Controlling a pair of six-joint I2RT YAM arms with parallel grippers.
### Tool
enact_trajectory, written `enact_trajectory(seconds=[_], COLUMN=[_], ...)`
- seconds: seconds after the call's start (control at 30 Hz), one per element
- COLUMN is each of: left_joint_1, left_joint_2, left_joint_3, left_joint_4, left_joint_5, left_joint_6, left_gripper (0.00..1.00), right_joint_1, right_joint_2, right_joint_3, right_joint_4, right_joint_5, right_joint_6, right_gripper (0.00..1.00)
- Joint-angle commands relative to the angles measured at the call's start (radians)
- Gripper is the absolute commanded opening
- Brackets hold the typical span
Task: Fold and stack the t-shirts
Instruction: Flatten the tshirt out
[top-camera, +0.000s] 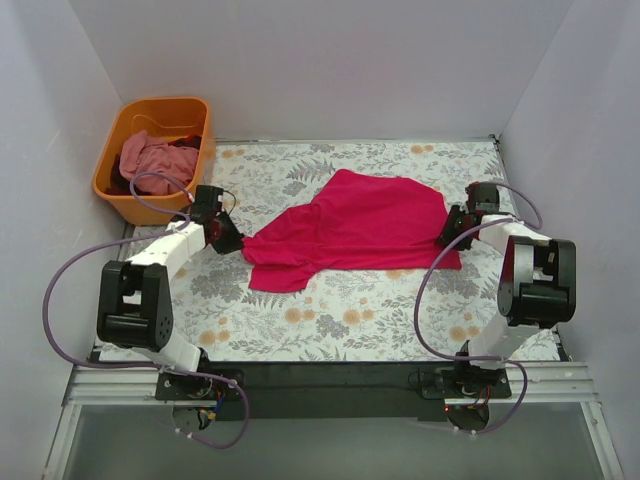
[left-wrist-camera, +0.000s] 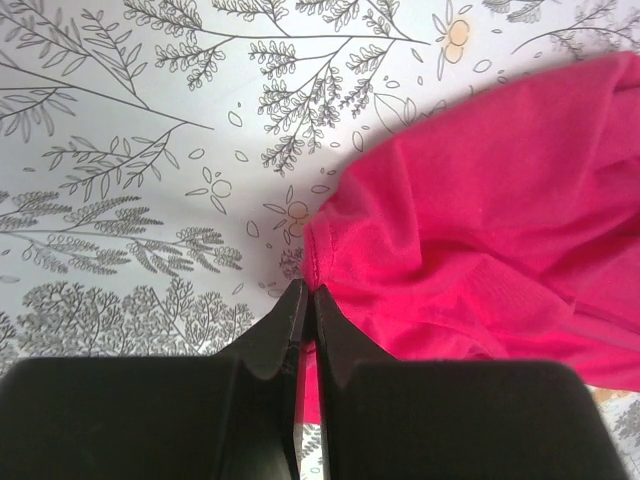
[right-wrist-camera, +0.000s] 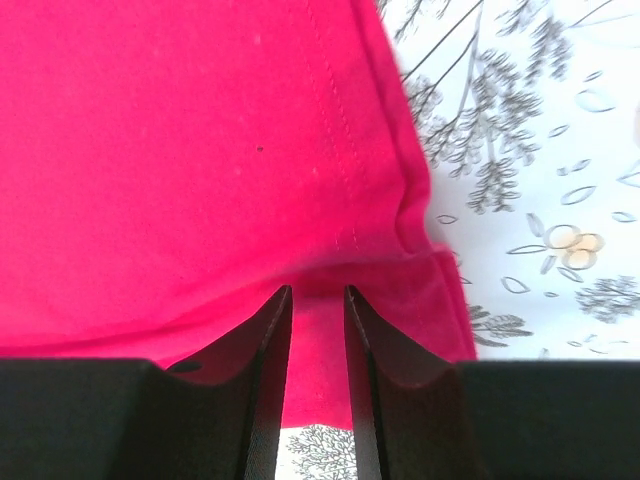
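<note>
Left fingers (left-wrist-camera: 270, 340) clamped on the shirt's (top-camera: 350, 225) edge; right fingers (right-wrist-camera: 255, 350) narrowly apart at its hem, grip cannot be told. Shirt lies rumpled at the centre of the surface (top-camera: 350, 310): draw both edges apart evenly, kept low, to flatten before folding.

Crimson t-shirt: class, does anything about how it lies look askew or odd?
The crimson t-shirt lies bunched and slanted across the floral table cover, not flat. The left gripper and right gripper pinch opposite edges.

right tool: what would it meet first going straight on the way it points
The crimson-pink cotton t-shirt; its folded edge seems to lie right at the right tool, though depth is unclear.
</note>
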Motion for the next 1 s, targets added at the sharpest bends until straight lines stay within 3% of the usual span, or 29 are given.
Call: enact_trajectory(seconds=[0.0, 0.23, 0.5, 0.73, 0.9, 0.97], left_joint_1=[0.003, 0.003, 0.001, 0.0, -0.003, -0.005], left_joint_2=[0.01, 0.041, 0.217, 0.337, 0.375, 0.323], left_joint_3=[-0.013, 0.014, 0.261, 0.373, 0.398, 0.375], left_joint_4=[0.081, 0.143, 0.15, 0.152, 0.164, 0.15], left_joint_5=[0.03, 0.07, 0.108, 0.067, 0.052, 0.04], left_joint_6=[0.019, 0.027, 0.048, 0.086, 0.097, 0.091], left_gripper=[0.0, 0.0, 0.0, 0.05, 0.26, 0.35], right_joint_1=[0.0, -0.02, -0.098, -0.098, -0.1, -0.098], right_joint_2=[-0.056, -0.24, -0.228, -0.214, -0.209, -0.218], right_joint_3=[0.04, -0.103, -0.163, -0.206, -0.23, -0.233], right_joint_4=[-0.063, -0.103, -0.08, -0.009, 0.018, 0.018], right_joint_5=[0.067, 0.256, 0.121, 0.006, -0.026, -0.032], right_joint_6=[-0.008, 0.024, 0.044, 0.063, 0.072, 0.07], right_gripper=[0.35, 0.38, 0.4, 0.41, 0.41, 0.41])
